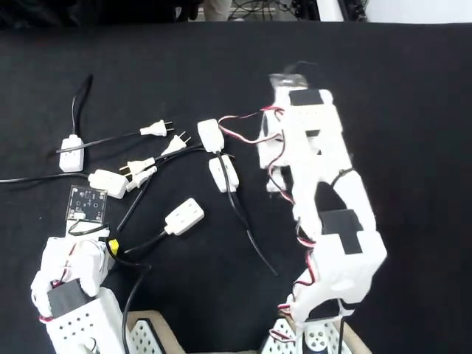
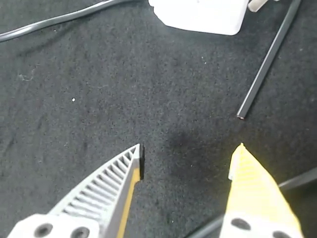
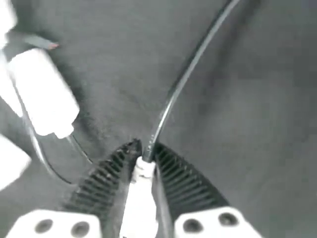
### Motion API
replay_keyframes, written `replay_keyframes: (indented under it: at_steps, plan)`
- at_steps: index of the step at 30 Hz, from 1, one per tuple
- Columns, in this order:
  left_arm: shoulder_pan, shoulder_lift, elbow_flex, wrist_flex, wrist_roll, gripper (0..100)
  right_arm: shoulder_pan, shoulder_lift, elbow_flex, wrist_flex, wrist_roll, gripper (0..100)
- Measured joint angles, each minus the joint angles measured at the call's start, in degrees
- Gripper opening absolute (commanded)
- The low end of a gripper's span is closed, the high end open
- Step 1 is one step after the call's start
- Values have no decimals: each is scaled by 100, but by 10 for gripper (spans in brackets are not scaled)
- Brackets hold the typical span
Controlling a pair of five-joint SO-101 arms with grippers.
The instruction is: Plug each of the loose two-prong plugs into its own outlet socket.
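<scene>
Snugly, white plug (image 3: 140,193) between right jaws.

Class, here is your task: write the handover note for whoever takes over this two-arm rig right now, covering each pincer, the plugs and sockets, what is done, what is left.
Left pincer: open, empty, above the black cloth near a white block.
Right pincer: shut on a white connector with a black cable; plug or socket, cannot tell.
Things: one loose plug and a second plug lie mid-table, prongs bare; a socket block sits to their left, another socket nearer the arms.
Done: no plug clearly seated.
To do: seat each loose plug in its own socket.
</scene>
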Motion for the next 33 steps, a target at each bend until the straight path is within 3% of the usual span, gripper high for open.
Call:
replay_keyframes:
  at_steps: [4,7,10,14,23,33]
  plan:
    - [0,0,0,0,0,289,-9,273,-9,-554,1943,12]
    - [0,0,0,0,0,289,-9,545,-9,-721,2585,31]
    - [0,0,0,0,0,289,-18,738,-9,-756,3077,164]
    - [0,0,0,0,0,289,-18,774,-9,-738,3270,322]
    - [0,0,0,0,0,289,53,800,-730,712,3473,325]
    - [0,0,0,0,0,289,35,1354,-431,141,3138,325]
